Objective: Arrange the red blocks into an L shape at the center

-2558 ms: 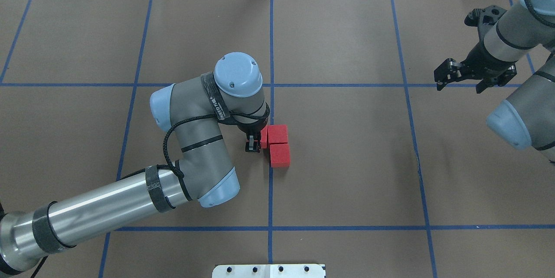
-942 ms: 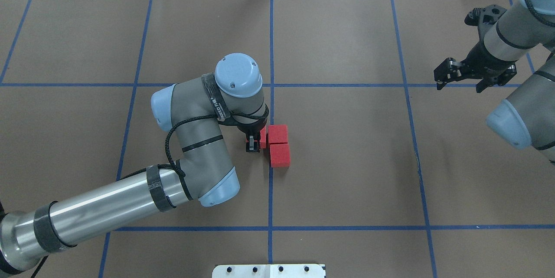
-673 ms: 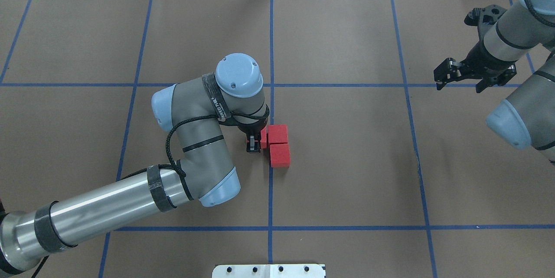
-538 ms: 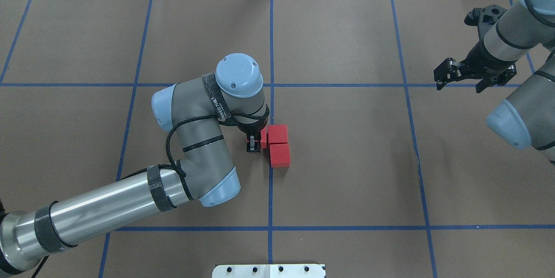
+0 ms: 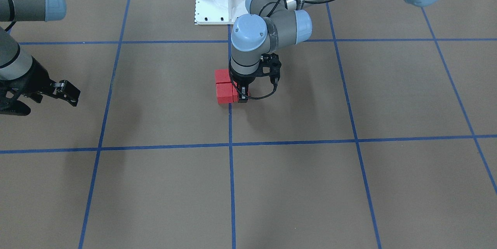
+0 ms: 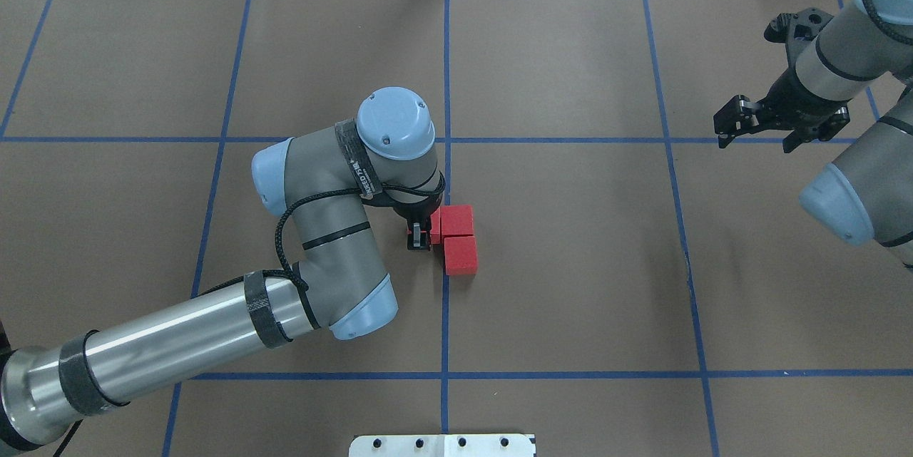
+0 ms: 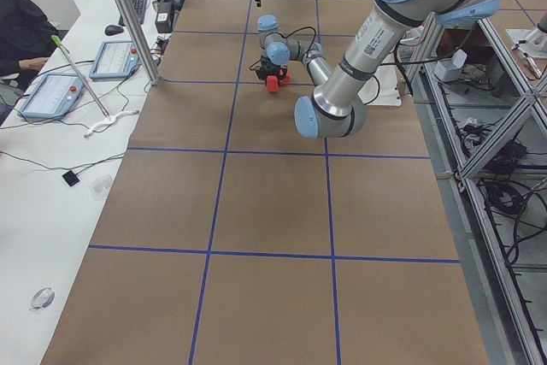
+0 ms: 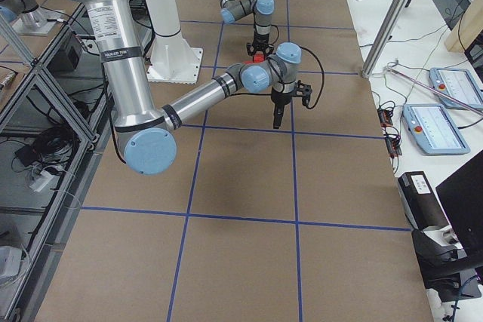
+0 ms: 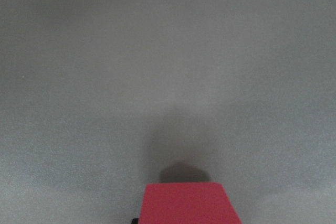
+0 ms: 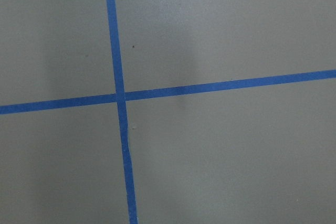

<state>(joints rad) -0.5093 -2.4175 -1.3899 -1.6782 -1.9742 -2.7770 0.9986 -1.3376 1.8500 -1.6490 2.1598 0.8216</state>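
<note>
Left two-finger gripper (image 6: 419,237) low at centre of brown paper surface (image 6: 463,300), wrist pointing down. Fingers pinch one small matte red cube (image 6: 434,227); wrist view shows it at bottom edge. Cannot tell if held cube rests on paper. Held cube touches side of second red cube (image 6: 457,220). Third red cube (image 6: 461,256) touches second on robot-near side. Cluster sits on middle blue tape line (image 6: 445,321). Right two-finger gripper (image 6: 755,143) well apart, above tape crossing (image 10: 121,98), fingers spread.

Matte red blocks (image 6: 460,237); dull brown paper (image 6: 570,264) (smooth blue tape (image 6: 445,314) on it); left arm tube (image 6: 164,344) of shiny metal.
</note>
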